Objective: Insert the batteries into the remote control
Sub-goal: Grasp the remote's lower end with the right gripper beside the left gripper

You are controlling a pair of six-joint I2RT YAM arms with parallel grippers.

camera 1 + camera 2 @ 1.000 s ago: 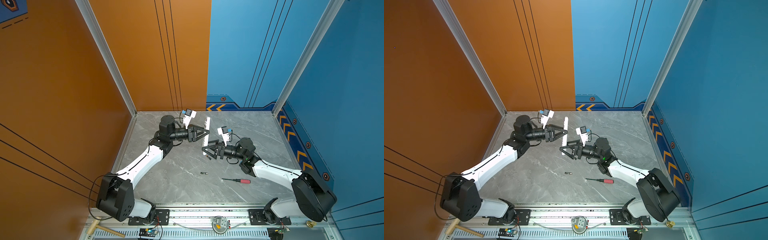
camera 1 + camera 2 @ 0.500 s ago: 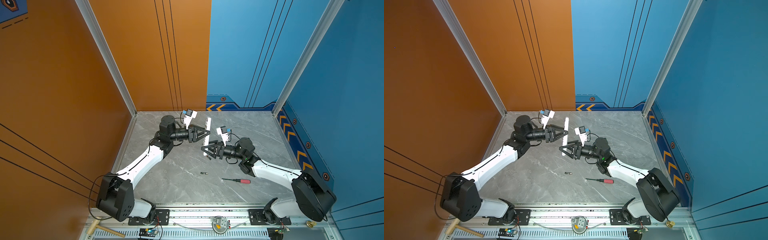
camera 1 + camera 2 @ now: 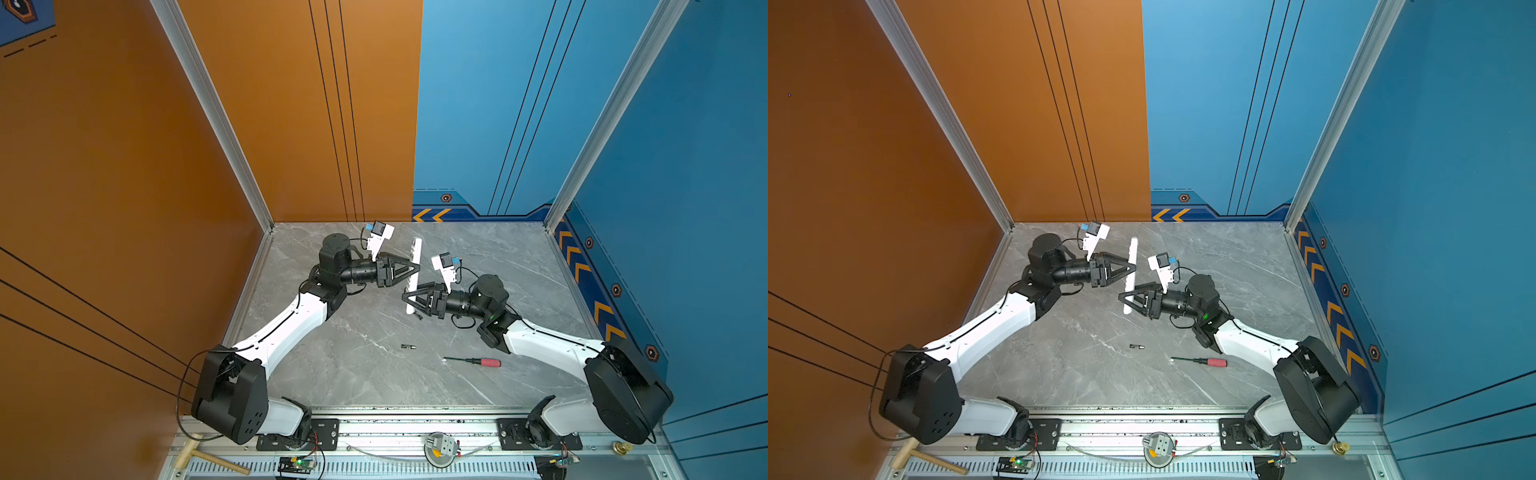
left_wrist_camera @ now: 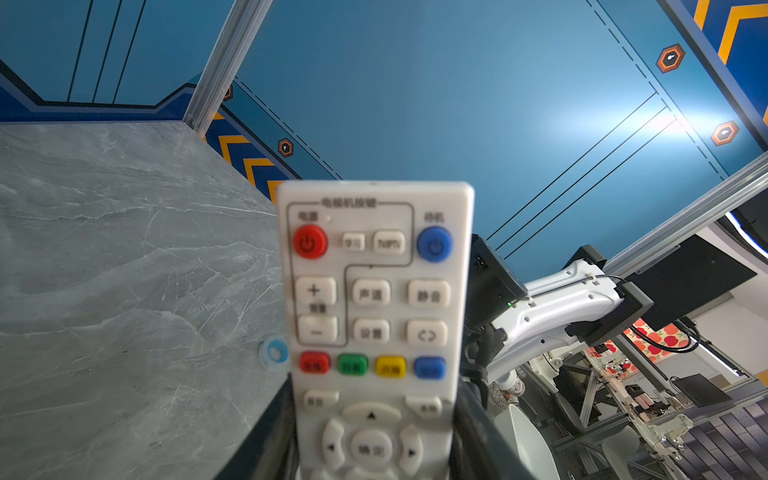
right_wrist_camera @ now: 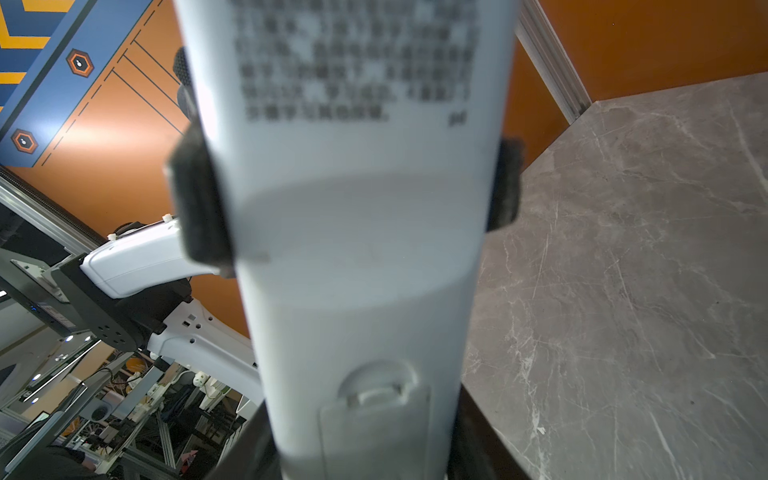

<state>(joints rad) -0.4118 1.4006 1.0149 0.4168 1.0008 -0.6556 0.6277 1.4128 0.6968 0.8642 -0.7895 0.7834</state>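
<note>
tabletop (image 3: 374, 386): grey marble | screwdriver (image 3: 473, 361): flat near front edge, red handle toward right edge | wooden mallet (image 3: 208, 457): beyond front-left corner

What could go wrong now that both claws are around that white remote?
1. The left gripper clamps the remote control while the right gripper flanks its lower end; an uneven pull might twist or drop it.
2. A battery lies loose on the table and could roll away.

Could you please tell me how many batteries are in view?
1 for certain: a battery lies on the table near the screwdriver. A small dark thing beside the remote's lower end may be a second, partly hidden.
</note>
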